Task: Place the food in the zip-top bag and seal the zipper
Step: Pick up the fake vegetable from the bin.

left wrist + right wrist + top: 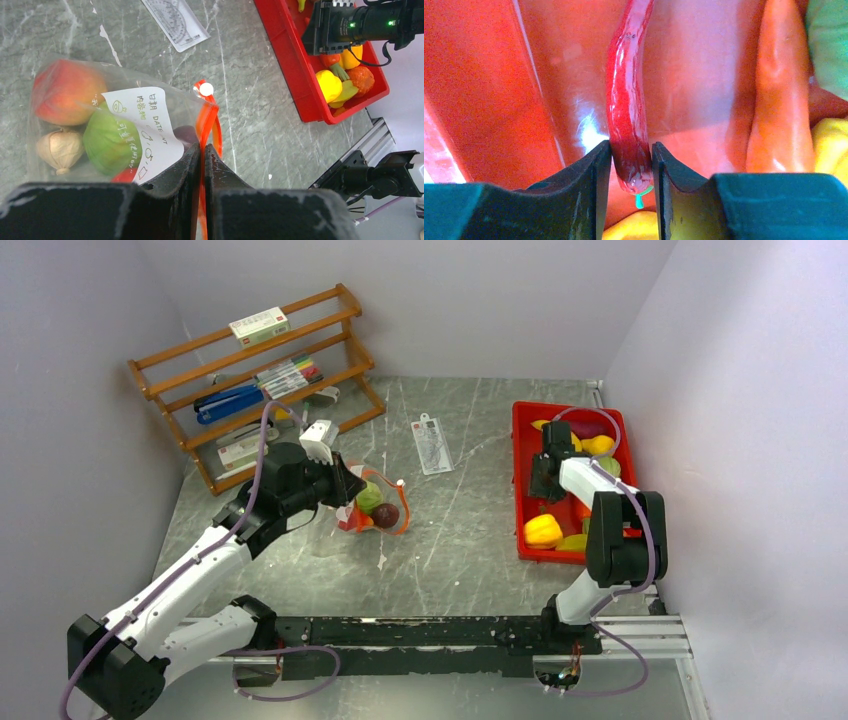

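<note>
The clear zip-top bag (75, 130) lies on the table left of centre and also shows in the top view (372, 502). It holds a peach ball (62, 97), a green ball (107, 140), a beige garlic and a dark purple ball (386, 516). My left gripper (203, 148) is shut on the bag's red-orange zipper (207, 117). My right gripper (630, 160) is down in the red bin (522, 455), closing on the stem end of a red chili (626, 95). A yellow pepper (543, 531) lies in the bin's near end.
A wooden rack (250, 370) with markers and boxes stands at the back left. A flat white printed packet (432, 443) lies mid-table. An orange carrot-like toy (779, 95) lies beside the chili. A wall is close on the right of the bin.
</note>
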Robot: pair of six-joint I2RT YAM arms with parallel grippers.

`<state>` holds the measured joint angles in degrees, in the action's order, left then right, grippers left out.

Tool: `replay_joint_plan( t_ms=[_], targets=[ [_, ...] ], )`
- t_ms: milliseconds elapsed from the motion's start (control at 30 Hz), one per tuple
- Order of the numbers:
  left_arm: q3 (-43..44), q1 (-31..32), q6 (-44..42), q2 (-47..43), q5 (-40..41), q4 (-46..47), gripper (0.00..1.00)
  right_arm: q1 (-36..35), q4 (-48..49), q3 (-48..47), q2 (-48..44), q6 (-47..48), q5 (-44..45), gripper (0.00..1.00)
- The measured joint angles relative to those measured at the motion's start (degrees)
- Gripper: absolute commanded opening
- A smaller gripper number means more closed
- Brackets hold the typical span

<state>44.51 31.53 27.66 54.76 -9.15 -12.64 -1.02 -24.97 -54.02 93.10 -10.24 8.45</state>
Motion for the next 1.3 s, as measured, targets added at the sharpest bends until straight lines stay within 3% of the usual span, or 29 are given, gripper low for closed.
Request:
replay_joint_plan(
  t_ms=[567,967,1100,1300],
  targets=[
    [0.00,0.00,0.00,-0.02,0.50,-0.02,0.07,-0.09,2.84,-0.52,-0.92,-0.35,5.31,0.23],
    [0.00,0.00,0.00,1.03,0.57,-0.02,0.07,-0.92,2.32,-1.11,-10.05,-1.51,6.71,0.22],
    [0.00,0.00,0.22,1.36,0.55,0.02,0.07,-3.67,2.97,-1.11,-14.97,-1.36,6.34,0.21],
    [0.02,0.00,1.22,2.36,0.48,0.33,0.07,-10.84,11.37,1.53,-24.48,0.44,2.47,0.21]
  ],
)
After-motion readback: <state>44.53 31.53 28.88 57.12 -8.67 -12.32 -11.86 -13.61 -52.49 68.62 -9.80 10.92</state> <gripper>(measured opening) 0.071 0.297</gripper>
